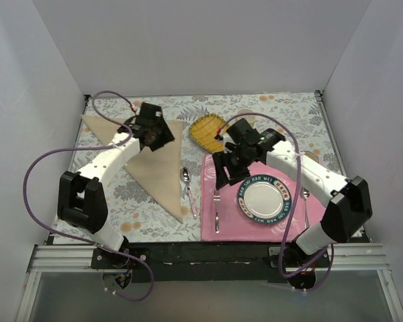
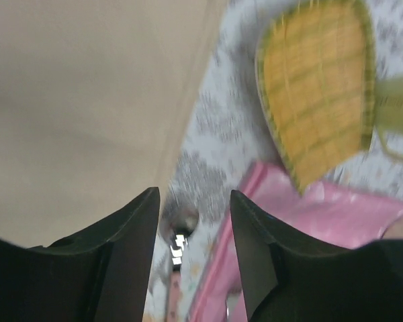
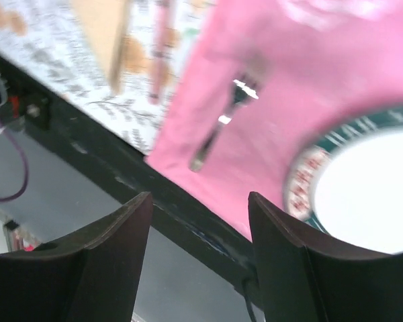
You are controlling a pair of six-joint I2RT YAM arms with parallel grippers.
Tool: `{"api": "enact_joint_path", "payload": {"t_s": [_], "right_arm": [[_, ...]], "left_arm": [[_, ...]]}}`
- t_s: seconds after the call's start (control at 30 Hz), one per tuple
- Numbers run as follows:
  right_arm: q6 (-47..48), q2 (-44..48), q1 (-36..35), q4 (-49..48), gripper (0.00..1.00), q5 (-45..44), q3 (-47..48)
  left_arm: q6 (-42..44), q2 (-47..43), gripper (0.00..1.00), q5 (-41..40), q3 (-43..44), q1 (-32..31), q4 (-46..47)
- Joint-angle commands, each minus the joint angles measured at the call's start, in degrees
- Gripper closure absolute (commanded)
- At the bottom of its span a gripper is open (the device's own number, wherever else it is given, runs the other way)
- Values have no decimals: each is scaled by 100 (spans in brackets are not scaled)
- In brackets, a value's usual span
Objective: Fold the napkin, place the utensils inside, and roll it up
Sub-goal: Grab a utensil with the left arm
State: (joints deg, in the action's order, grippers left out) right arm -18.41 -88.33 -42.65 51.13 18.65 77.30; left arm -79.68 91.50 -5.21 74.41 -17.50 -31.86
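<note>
Beige cloth first: the napkin (image 1: 158,178) lies folded to a triangle, well left of the plate (image 1: 244,194), flat on the flowered tablecloth (image 1: 129,202).

Writing: the plate's green rim carries pale panels with red marks, perhaps characters. We cannot read them in either view that shows it.

We log the left gripper (image 1: 156,141) over the napkin's far part, far to the plate's left. In its wrist view the fingers (image 2: 127,261) stand apart with nothing between them, and the cloth fills the frame on their left.

We log the right gripper (image 1: 227,180) just left of the plate, above the pink placemat (image 1: 211,231), jaws spread and empty.

Of the utensils, the fork (image 1: 217,211) lies on the placemat just left of the plate. The left spoon (image 1: 186,178) lies off the mat, between plate and napkin. The right spoon (image 1: 305,196) lies just right of the plate, close against the right arm.

A yellow woven tray (image 1: 207,131) lies beyond the plate, to its left.

Both wrist views are blurred. The left arm hides part of the napkin.
</note>
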Motion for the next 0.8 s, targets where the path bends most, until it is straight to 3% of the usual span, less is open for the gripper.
{"api": "enact_joint_path", "payload": {"t_s": [0.0, 0.07, 0.13, 0.27, 0.5, 0.63, 0.77], "right_arm": [[57, 755, 651, 713, 33, -766, -452], [119, 1124, 767, 827, 33, -811, -680], [67, 1553, 890, 776, 33, -689, -1047], [-100, 2153, 1022, 451, 33, -328, -1681], [-171, 2724, 1040, 687, 34, -160, -1902], [-101, 2997, 1040, 845, 34, -213, -1911], [-66, 3155, 1040, 960, 34, -204, -1946]], "left_arm": [[-1328, -160, 51, -1015, 152, -1780, -2443], [-2285, -45, 48, -1314, 328, -2622, -2920], [-3075, 130, 46, -1560, 407, -3047, -3440], [-3597, 473, 46, -1492, 425, -3777, -3511], [-4020, 570, 53, -1491, -129, -3788, -2986], [-3775, 772, 61, -1649, -137, -3761, -2642], [-3476, 1009, 59, -1500, -260, -3516, -2308]]}}
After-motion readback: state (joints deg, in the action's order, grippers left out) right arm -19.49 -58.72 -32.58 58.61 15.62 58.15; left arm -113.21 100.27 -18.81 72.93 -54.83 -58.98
